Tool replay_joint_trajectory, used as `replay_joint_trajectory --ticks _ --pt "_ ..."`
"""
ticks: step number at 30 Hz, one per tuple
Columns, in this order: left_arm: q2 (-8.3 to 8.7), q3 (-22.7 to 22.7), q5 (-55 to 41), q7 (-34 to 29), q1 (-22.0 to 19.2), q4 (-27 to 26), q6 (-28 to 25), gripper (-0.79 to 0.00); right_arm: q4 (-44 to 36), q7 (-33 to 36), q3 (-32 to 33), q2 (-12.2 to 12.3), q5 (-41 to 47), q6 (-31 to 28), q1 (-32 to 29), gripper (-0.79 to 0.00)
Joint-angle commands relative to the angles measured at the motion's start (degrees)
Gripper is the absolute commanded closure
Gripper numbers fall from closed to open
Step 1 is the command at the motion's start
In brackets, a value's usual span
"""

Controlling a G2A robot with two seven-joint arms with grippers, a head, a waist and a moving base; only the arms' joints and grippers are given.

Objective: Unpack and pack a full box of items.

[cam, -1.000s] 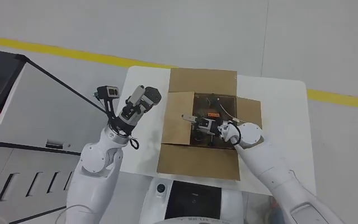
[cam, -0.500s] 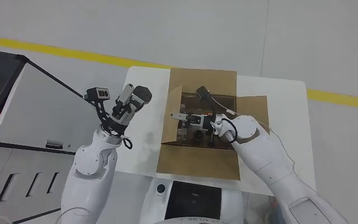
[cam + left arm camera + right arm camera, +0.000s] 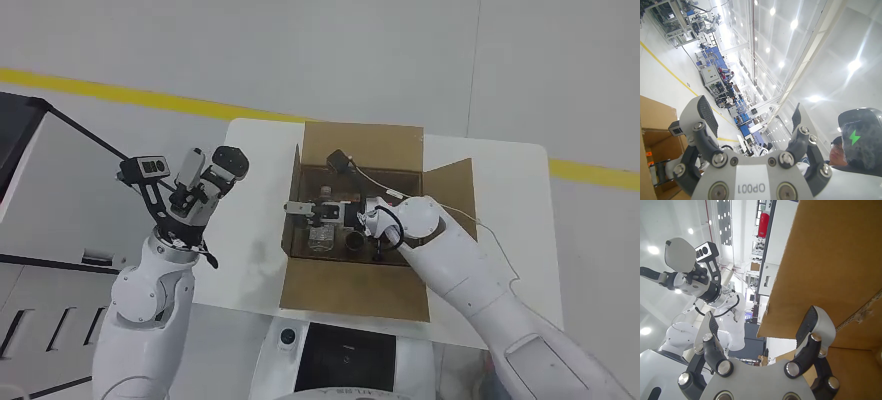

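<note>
An open cardboard box (image 3: 350,288) sits mid-table, with a clear bottle (image 3: 320,238) and dark items inside. Its left flap (image 3: 296,190) stands upright. My right gripper (image 3: 298,208) is open inside the box at that flap. In the right wrist view the right gripper (image 3: 761,311) has the flap's edge (image 3: 810,275) between its fingers, next to one pad (image 3: 806,323). My left gripper (image 3: 228,160) is raised left of the box, away from it. The left wrist view has the left gripper (image 3: 749,103) open, empty and pointing at the ceiling, with the box (image 3: 653,117) off to one side.
The white table (image 3: 500,200) has bare room left of the box (image 3: 255,220) and to its right. The back flap (image 3: 362,143), right flap (image 3: 450,195) and front flap lie spread outward. A thin cable (image 3: 400,183) runs over the box from the right wrist.
The box's left flap, folded in over the opening before, now stands upright. My right gripper moved left across the box to it. My left arm rose and drew away to the left.
</note>
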Motion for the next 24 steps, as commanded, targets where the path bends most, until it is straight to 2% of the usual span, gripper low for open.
replay_joint_trajectory --ticks 1,8,17,24 --pt "0.0 0.0 -0.02 0.0 0.0 0.0 0.0 -0.785 0.0 0.0 0.0 0.0 0.0 0.0 0.0 -0.785" --pt "0.09 1.07 1.76 -0.25 -1.16 -0.45 0.34 -0.785 -0.57 -1.27 -0.33 -0.09 -0.75 0.37 -0.58 -0.785" --pt "0.17 3.26 8.8 2.03 -2.2 -1.05 2.18 -0.785 1.18 -1.66 -4.54 -1.83 -2.52 0.81 0.96 -0.785" --pt "0.35 5.81 13.85 1.44 -3.22 0.22 4.96 -0.785 2.37 -1.11 -3.06 -1.54 -2.37 -0.92 0.1 -0.785"
